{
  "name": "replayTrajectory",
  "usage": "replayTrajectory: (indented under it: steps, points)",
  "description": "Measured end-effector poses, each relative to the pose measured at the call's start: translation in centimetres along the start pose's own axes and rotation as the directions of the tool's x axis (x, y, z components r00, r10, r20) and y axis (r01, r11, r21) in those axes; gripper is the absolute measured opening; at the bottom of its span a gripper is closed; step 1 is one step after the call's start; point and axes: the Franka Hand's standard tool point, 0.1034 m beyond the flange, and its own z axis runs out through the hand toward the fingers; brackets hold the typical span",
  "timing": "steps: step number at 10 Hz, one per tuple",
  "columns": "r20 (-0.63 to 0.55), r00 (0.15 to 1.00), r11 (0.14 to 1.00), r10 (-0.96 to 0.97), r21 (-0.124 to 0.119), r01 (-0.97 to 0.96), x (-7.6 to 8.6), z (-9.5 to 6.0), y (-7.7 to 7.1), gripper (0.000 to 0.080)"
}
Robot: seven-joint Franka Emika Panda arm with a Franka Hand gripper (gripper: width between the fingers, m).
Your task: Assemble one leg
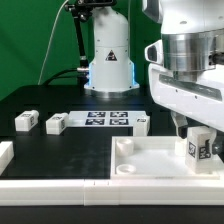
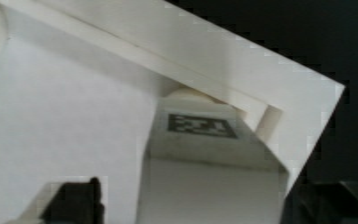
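Note:
One leg [image 1: 198, 148], a chunky white block with a marker tag, stands upright at the near right corner of the large white square tray-like piece [image 1: 150, 162]. My gripper [image 1: 190, 128] is down around its upper part. In the wrist view the leg [image 2: 208, 150] runs up between my fingers, with its tag at the far end against the tray piece's corner [image 2: 87, 110]. My gripper [image 2: 202, 205] is open: one fingertip [image 2: 73, 200] stands clear of the leg, the other [image 2: 336, 205] is close beside it. Three more legs lie on the table [image 1: 24, 121], [image 1: 56, 124], [image 1: 143, 123].
The marker board [image 1: 108, 119] lies flat at the table's middle, in front of the arm's base [image 1: 108, 65]. A white part [image 1: 5, 152] sits at the exterior view's left edge. A white rail [image 1: 60, 187] runs along the front.

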Motion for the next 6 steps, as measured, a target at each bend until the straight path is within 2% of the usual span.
replayTrajectory:
  steps: [1, 3, 6]
  points:
    - [0.0, 0.999, 0.999, -0.032, -0.001, 0.032, -0.05, 0.01, 0.0, 0.0633]
    - [-0.002, 0.959, 0.959, -0.283, -0.005, 0.283, -0.1, 0.04, 0.04, 0.0646]
    - [0.001, 0.849, 0.849, -0.529, -0.006, 0.529, -0.66, 0.09, -0.09, 0.0649]
